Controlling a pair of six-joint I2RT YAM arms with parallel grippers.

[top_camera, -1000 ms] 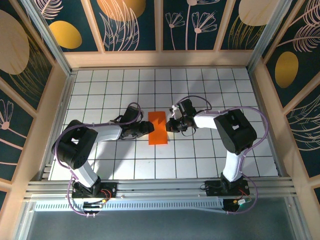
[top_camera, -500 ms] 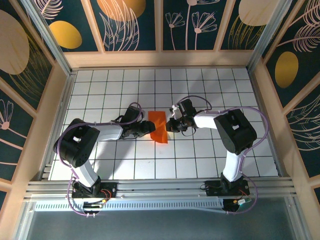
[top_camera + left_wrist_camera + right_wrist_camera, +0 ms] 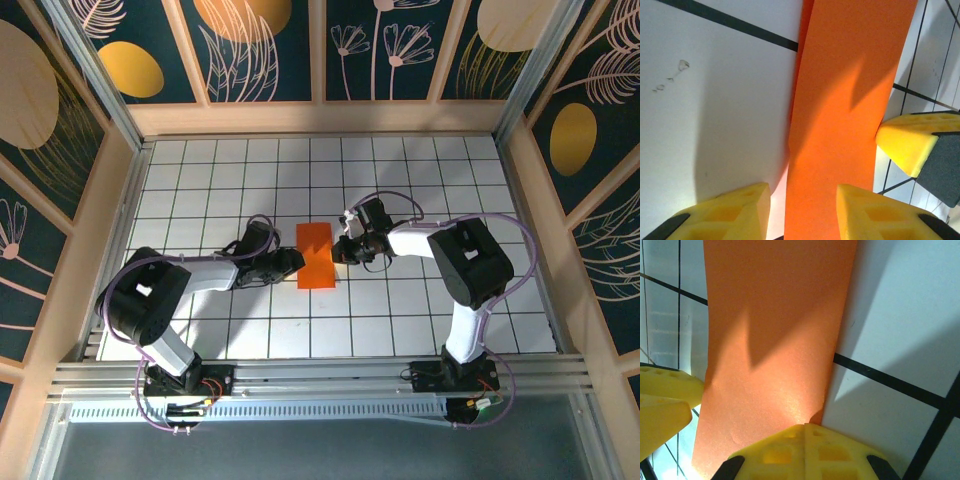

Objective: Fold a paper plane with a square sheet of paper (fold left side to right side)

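1. Right gripper (image 3: 805, 432): fingers (image 3: 775, 455) shut flush, yellow pads tog., no gap, nothing seen btwn them. Tips down on the right edge of the orange paper (image 3: 775, 340), touching it.
2. Left gripper (image 3: 801, 192): fingers (image 3: 735, 212) apart, part open, not pinching anything. Left edge of the paper in the gap. One pad overlaps the paper, other over bare tile just beside its left edge.
3. Orange paper: folded into a tall narrow rectangle, flat on the table (image 3: 420, 170), approx mid-table, btwn the two grippers. Darker sliver of a lower layer along the left edge in left wrist view. Shadow wedges across the top face.
4. From top view: left gripper at the paper's left edge, right gripper at its right edge, both approx mid-height, facing each other across the strip.
5. Left arm (image 3: 215, 273) reaching in from lower left, right arm (image 3: 420, 240) from lower right, elbows bent outward.
6. Table: white tiles w/ black grid lines, paper edges approx parallel to the lines. Small scuff marks (image 3: 684, 63) on the tile left of the paper.
7. Around: wood-framed walls (image 3: 320, 117), dark panels w/ leaf & flower prints. Metal rail (image 3: 320, 372) at near edge, both arm bases on it.
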